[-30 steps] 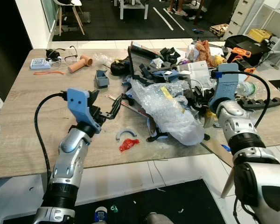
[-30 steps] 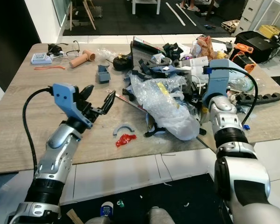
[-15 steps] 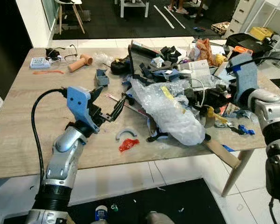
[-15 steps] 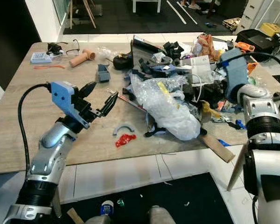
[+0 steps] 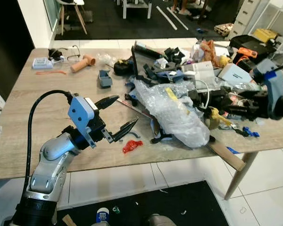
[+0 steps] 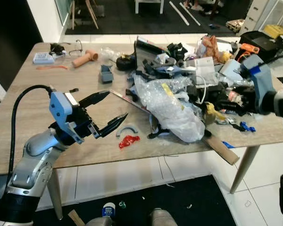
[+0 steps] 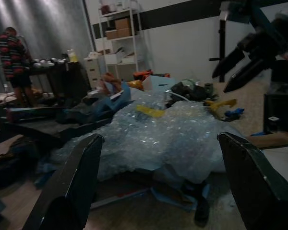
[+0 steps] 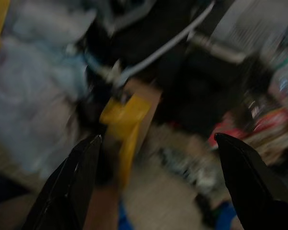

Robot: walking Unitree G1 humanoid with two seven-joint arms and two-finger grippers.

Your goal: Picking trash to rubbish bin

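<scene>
Wooden table (image 5: 19, 141): heaped trash. Crinkled clear bubble wrap (image 5: 172, 110), mid-table. Left gripper (image 5: 119, 116), jaws wide, empty, beside wrap. Right gripper (image 5: 236, 109), jaws spread, empty, far side of wrap. Crumpled red scrap (image 5: 130, 146) at front edge.

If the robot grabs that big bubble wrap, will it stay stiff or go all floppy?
Probably floppy: the bubble wrap lies crumpled and sagging over the junk pile. It is likely light for its size, being thin clear plastic full of air. It may slip or drag neighbours along, since black parts poke out from under it. The left gripper is open nearby.
</scene>
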